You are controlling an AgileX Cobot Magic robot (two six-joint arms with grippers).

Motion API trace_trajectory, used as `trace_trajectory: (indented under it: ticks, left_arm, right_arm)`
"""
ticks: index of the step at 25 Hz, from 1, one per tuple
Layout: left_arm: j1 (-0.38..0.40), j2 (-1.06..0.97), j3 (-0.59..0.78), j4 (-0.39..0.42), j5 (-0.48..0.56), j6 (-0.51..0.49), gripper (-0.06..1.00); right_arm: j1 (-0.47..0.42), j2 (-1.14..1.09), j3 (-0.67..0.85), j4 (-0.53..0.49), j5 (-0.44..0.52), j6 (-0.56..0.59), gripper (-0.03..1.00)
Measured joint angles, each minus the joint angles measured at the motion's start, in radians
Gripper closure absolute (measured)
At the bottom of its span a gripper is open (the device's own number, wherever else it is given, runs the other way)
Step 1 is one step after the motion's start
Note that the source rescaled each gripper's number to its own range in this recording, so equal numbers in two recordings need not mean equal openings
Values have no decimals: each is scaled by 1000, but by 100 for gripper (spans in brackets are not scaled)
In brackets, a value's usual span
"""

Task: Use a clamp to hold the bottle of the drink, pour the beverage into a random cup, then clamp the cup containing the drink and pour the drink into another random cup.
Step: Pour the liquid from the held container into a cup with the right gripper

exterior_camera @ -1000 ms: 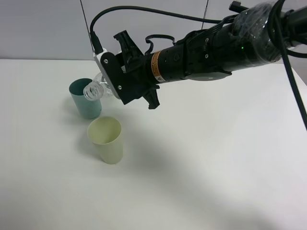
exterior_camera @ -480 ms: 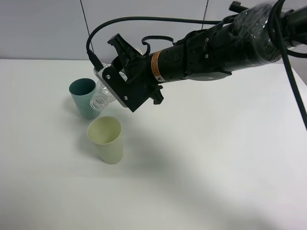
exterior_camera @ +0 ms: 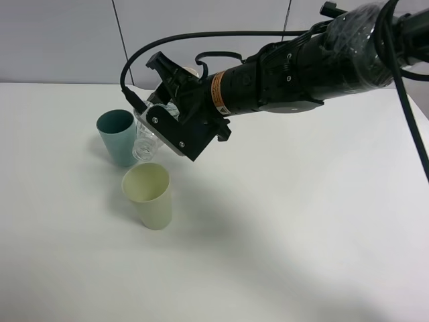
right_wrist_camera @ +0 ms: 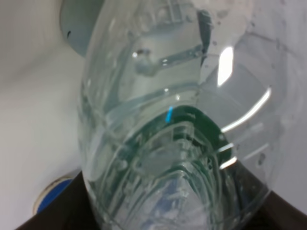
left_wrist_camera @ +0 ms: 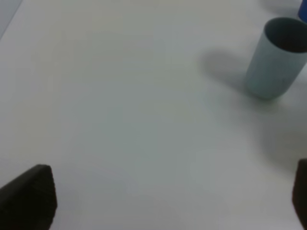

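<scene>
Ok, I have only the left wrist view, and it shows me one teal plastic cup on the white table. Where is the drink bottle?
Observer: The right gripper is shut on the clear plastic bottle. The bottle is tilted with its mouth downward, beside the teal plastic cup.
Operator: Is there a second cup?
Observer: Yes, a cream plastic cup stands upright. In the exterior high view it is nearer the camera than the teal one and apart from it.
Operator: Is the mouth over a cup?
Observer: Not clearly. The mouth appears between the two rims, and I see no stream.
</scene>
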Motion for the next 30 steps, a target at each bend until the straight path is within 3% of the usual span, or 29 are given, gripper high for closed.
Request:
trace_trajectory:
  ticks: [15,30]
  left_arm:
    - [0,0,0,0,0,0,-6]
    - [0,0,0,0,0,0,-6]
  right_arm:
    - [0,0,0,56,-10,-154,97]
    - [0,0,0,82,-1,-225,97]
